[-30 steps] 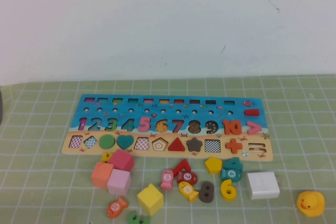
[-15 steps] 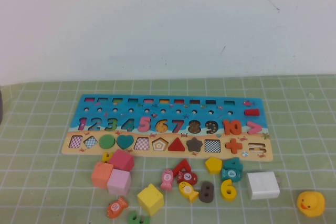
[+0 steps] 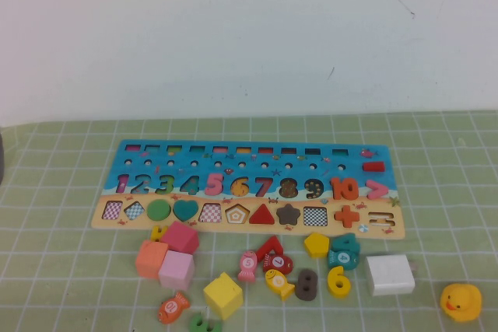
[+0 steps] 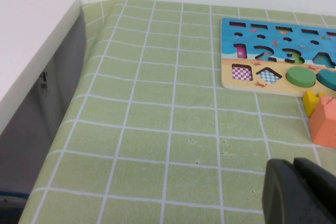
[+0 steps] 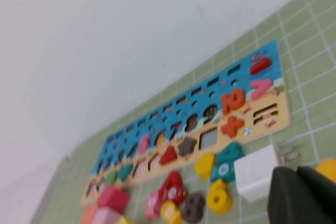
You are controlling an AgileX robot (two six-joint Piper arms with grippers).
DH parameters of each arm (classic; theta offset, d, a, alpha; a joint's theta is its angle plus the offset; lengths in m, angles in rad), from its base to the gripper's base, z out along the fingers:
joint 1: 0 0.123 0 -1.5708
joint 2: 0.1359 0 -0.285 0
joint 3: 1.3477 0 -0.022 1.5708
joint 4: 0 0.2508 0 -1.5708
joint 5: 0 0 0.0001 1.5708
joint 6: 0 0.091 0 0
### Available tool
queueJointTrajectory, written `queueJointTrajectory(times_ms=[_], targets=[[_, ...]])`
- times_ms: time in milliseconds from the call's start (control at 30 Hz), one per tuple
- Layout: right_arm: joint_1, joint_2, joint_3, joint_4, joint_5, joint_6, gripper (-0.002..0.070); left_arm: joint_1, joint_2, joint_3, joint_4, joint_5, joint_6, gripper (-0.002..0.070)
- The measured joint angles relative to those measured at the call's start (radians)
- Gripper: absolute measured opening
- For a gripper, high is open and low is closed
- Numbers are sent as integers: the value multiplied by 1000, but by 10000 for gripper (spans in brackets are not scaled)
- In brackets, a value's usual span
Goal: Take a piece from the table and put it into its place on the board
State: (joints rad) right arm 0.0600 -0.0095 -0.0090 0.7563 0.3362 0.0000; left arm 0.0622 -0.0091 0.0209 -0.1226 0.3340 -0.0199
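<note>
Piece: we see the yellow 6 (image 3: 337,280) (image 5: 219,196) loose on the cloth, near side of the board (image 3: 249,157) (image 5: 126,150) (image 4: 231,77), beside a white block (image 3: 389,274).
Left gripper (image 4: 300,192): raised over bare cloth, fingers together.
Right gripper (image 5: 304,195): raised near the block, fingers together.

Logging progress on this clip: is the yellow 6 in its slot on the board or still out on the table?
Out. The yellow 6 lies on the table in front of the board. Neither the left gripper nor the right gripper touches it.
</note>
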Motion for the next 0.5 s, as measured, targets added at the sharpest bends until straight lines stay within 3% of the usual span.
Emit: queueJointTrajectory(times_ms=[233,500], targets=[[0,147,-264,-203,314,-38,-1,0,0,0,0,0,0,-1],[0,423,-667,-248,671,-222,-1,0,0,0,0,0,0,-1]])
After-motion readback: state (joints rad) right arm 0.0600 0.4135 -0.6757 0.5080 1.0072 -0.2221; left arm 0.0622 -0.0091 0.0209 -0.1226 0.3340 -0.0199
